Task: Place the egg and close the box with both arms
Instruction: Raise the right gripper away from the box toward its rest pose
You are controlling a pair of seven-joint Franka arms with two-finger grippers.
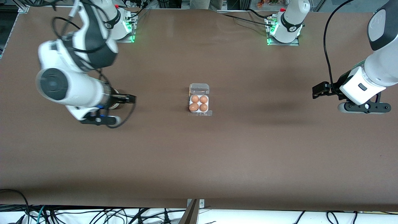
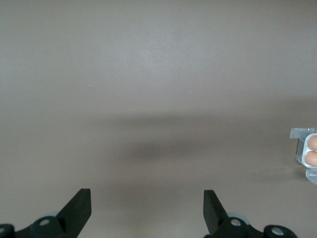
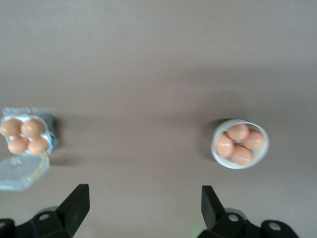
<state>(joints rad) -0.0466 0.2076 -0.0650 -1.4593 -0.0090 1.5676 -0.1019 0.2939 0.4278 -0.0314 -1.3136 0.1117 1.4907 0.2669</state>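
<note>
No readable brand, label or writing on anything in view.

Box [image 1: 199, 103] sits mid-desk [image 1: 199, 161], roughly level with both claws. All four cells are filled with orange-brown eggs; the egg [image 1: 193, 107] in the cell nearest the front camera, on the right arm's side, looks the same as the other three. The clear lid [image 1: 199, 88] is open, folded flat onto the desk on the side away from the front camera.

Left claw [image 1: 317, 92] is over bare desk toward the left arm's end, well apart from the box. Its fingers [image 2: 79, 208] are spread wide, holding nothing and touching nothing.

Right claw [image 1: 129, 99] is over the right arm's end of the desk, above the bowl. Its fingers [image 3: 77, 206] are also wide apart and empty.

View differences:
- Right wrist view shows a round white bowl [image 3: 240, 144] with four more eggs in it. In the front view the right arm hides nearly all of that bowl.
- Right wrist view also shows the box [image 3: 26, 136] and its flat lid [image 3: 20, 172], well apart from the bowl.
- Left wrist view catches only an edge of the box [image 2: 309, 151] with two eggs; the rest is bare desk and shadow.
</note>
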